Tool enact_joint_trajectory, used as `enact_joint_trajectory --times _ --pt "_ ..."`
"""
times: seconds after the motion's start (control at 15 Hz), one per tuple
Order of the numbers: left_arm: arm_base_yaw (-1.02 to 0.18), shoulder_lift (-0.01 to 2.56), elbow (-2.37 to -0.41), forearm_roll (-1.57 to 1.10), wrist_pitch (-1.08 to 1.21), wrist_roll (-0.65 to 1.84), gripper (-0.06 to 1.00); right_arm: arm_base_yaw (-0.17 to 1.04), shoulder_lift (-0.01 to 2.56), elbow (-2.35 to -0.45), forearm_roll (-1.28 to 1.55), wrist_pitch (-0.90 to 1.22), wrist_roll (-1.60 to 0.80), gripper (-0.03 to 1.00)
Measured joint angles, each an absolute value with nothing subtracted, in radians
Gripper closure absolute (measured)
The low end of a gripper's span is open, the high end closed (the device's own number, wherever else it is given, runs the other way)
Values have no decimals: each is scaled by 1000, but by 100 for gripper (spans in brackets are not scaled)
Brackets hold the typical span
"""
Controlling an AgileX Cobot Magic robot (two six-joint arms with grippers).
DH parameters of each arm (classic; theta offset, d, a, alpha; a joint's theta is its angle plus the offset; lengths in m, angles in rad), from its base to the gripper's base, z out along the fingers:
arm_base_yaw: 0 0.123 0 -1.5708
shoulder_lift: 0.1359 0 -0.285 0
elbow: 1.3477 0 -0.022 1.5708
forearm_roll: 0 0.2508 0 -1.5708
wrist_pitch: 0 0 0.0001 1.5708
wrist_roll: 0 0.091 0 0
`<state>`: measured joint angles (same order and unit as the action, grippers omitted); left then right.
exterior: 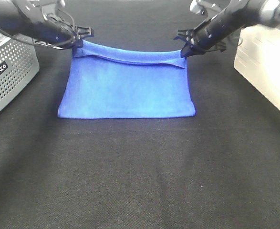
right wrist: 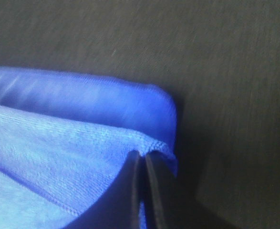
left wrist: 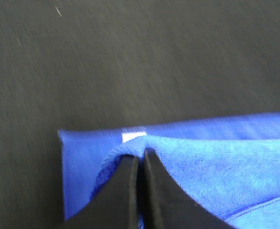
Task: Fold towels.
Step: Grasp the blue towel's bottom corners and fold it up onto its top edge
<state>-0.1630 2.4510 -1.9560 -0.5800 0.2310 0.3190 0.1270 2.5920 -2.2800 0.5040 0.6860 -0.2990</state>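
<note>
A bright blue towel (exterior: 126, 88) lies on the black cloth-covered table, its far edge lifted at both corners and sagging between them. My left gripper (exterior: 80, 40) is shut on the far left corner; in the left wrist view its black fingers (left wrist: 125, 191) pinch the fuzzy towel (left wrist: 216, 167) beside a small white tag (left wrist: 132, 137). My right gripper (exterior: 184, 49) is shut on the far right corner, and the right wrist view shows its fingers (right wrist: 154, 191) closed on the hemmed edge of the towel (right wrist: 58, 143). The near edge rests flat on the table.
A grey perforated basket (exterior: 8, 71) stands at the left edge of the table. A white box (exterior: 266, 67) sits at the right edge. Black table cloth (exterior: 140, 171) spreads in front of the towel.
</note>
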Motion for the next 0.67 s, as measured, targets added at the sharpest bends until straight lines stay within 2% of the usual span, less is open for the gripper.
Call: enact_joint_trajectory --times 0.13,0.2,0.27,0.33,0.4,0.47,0.53,0.67 --pt "-163 2526 -2027 -580 201 326 94 127 2665 -2342 505 646 -299 97" --pt "-164 2553 -2055 -580 200 328 90 127 2683 -2349 505 631 -299 97" --pt "-164 2569 -2071 -580 199 333 79 127 2692 -2349 504 628 -299 92" --pt "-164 2570 -2075 -580 208 335 55 127 2693 -2352 504 628 -299 72" --pt "-164 2566 -2076 -580 223 337 36 127 2693 -2352 503 636 -298 56" --pt "-164 2560 -2077 -572 251 337 22 127 2690 -2352 499 666 -298 42" --pt "-164 2552 -2077 -552 286 337 16 127 2684 -2352 496 714 -298 33" --pt "-164 2528 -2079 -490 402 338 12 127 2648 -2352 492 843 -298 27"
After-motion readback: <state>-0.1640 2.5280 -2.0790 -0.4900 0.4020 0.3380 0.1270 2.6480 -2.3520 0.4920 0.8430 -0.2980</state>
